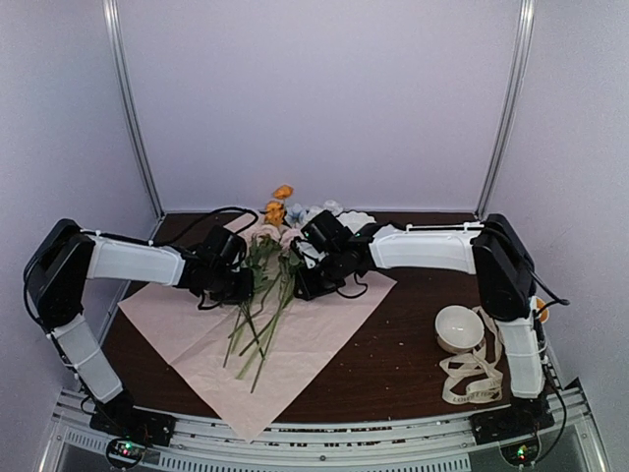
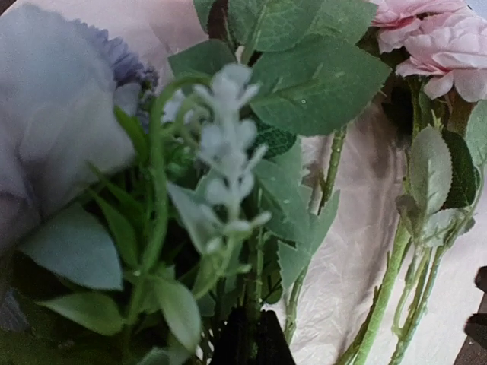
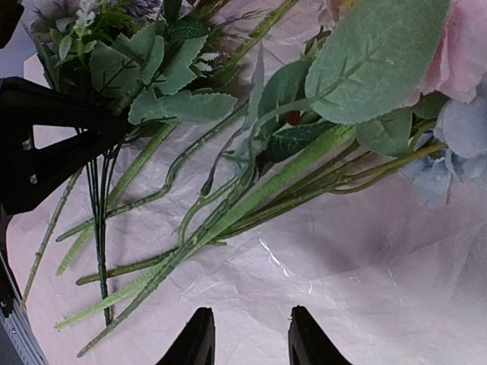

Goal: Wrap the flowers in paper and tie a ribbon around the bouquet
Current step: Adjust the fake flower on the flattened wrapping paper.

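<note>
The flowers (image 1: 257,313) lie across the pink paper (image 1: 324,324), blooms toward the back wall and green stems toward me. My left gripper (image 1: 236,285) is at their left side, shut on a few thin stems; in the left wrist view its dark fingertips (image 2: 247,338) pinch a stem under leaves (image 2: 304,76). My right gripper (image 1: 303,285) is at the bunch's right side. Its fingers (image 3: 247,338) stand open just over the paper (image 3: 342,274), short of the stems (image 3: 266,182), with nothing between them. The cream ribbon (image 1: 472,379) lies loose at the table's right front.
A white bowl (image 1: 459,327) stands beside the ribbon, close to the right arm's base. The dark wooden table (image 1: 413,354) shows between paper and bowl. Metal frame posts (image 1: 133,118) rise at the back corners.
</note>
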`<state>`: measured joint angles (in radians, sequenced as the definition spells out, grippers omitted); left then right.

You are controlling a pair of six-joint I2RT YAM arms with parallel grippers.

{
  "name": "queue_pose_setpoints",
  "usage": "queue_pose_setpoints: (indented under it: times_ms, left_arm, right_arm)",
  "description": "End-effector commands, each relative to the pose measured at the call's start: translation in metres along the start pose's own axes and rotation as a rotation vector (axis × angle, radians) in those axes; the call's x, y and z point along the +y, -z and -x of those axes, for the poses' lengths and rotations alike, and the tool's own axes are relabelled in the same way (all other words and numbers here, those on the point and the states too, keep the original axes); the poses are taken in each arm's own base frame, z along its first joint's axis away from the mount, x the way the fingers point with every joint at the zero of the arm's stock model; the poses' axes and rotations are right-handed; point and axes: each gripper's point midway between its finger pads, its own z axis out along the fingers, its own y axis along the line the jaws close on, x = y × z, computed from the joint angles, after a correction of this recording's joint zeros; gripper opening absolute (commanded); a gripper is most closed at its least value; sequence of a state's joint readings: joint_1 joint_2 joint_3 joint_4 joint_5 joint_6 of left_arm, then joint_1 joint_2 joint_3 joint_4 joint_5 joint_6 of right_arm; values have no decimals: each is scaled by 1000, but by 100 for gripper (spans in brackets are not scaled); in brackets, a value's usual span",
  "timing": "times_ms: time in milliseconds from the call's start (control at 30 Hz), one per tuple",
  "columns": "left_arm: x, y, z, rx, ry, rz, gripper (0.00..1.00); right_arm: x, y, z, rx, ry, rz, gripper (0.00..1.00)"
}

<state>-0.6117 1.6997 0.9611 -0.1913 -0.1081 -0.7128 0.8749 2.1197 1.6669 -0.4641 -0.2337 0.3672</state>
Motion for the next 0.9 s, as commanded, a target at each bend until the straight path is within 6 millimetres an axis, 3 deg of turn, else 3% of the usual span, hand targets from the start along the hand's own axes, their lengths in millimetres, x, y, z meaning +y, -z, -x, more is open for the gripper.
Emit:
queue_pose_setpoints:
  times_ms: [0,133,233,433,533,667,767,867]
  left_arm:
    - [-13,-8,7,-29,62,-71,0]
    - [-13,-17,-1,1,76,-93,0]
    - [-15,-21,-5,19,78,-109,9]
    - [-9,1,-1,-32,85,-109,25]
    - [-9,15,0,-56,75,-110,32]
    - [-14,29,3,-74,57,-135,39]
    - [-18,37,5,-78,36,-152,48]
    - [-17,46,6,-85,21,-159,50]
  right_arm:
    - [-7,-23,6,63,-53,-36,34]
    - [-7,-43,9,101,-58,-43,34]
    - [-4,-54,14,94,-50,-22,35]
    - [4,-52,37,40,-27,-1,35]
    - [9,-40,45,26,-5,4,35]
    - [14,-8,56,-20,34,3,35]
    - [3,12,53,-29,49,-39,36]
    - [-21,25,51,-41,7,-108,36]
